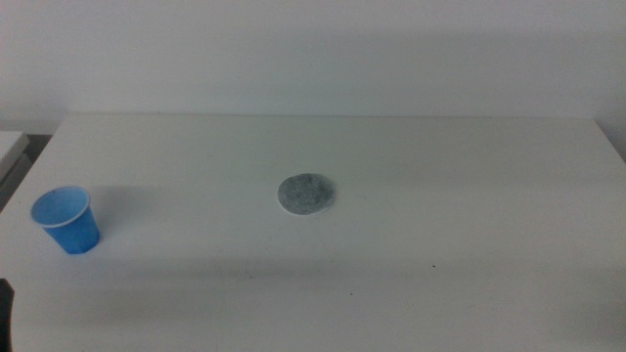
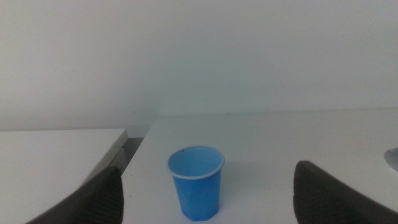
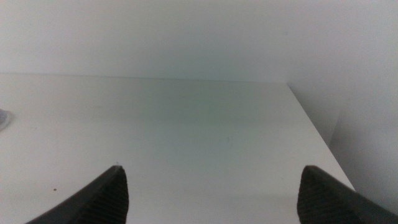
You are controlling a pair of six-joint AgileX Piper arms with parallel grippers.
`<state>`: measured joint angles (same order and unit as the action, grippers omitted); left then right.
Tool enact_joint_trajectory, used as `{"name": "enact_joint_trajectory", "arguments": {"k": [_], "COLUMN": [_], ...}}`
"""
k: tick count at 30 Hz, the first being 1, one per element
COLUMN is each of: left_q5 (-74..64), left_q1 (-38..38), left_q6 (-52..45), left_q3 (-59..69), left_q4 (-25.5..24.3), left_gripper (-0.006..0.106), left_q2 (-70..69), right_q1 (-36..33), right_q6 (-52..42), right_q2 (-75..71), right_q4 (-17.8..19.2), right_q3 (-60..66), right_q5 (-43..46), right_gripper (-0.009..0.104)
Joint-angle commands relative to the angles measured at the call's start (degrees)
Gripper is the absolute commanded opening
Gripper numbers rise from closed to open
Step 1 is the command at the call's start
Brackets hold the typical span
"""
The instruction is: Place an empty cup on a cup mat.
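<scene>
While the cup (image 2: 196, 183) stands upright near the left edge of the table (image 1: 440, 196), the left wrist view shows it ahead of the left gripper (image 2: 208, 205), roughly centred in the wide gap between the two dark jaws and touching neither. Those jaws are spread far apart with only air and tabletop between them. It is a small bright blue cup of thin smooth plastic, tapered so the mouth is wider than the base, with a pale rim, and its inside shows nothing but blue. In the middle view the cup (image 1: 67, 221) sits well apart from the cup mat (image 1: 306, 194), which lies flat near the centre of the table, a round speckled grey disc with a thin white edge. The table is plain white and matte, with a few tiny dark specks. The right gripper (image 3: 211, 199) is over the bare right part of the table, its two dark jaws likewise spread wide and holding nothing.
</scene>
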<state>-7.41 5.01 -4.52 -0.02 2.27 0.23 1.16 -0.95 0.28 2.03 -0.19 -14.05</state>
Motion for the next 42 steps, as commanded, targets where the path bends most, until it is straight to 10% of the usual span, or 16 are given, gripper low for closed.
{"name": "enact_joint_trajectory", "arguments": {"k": [1,21,42], "left_q5": [0.50,-49.29,-55.13], "left_q1": [0.05,4.72,6.74], "left_q6": [1.49,5.20,-2.47], "left_q3": [0.02,-54.25,-83.72], "left_q4": [0.93,1.53,-0.24], "left_gripper": [0.094,0.094,0.094], "left_q2": [-0.23,59.24,104.35], "right_q1": [-0.12,-0.12,-0.12], "right_q6": [-0.23,-0.23,-0.23], "right_q2": [-0.28,-0.28,-0.28], "right_q4": [0.16,0.16,0.16], "right_q3": [0.19,0.19,0.19], "right_q5": [0.38,0.38,0.38], "right_gripper": [0.093,0.093,0.093]}}
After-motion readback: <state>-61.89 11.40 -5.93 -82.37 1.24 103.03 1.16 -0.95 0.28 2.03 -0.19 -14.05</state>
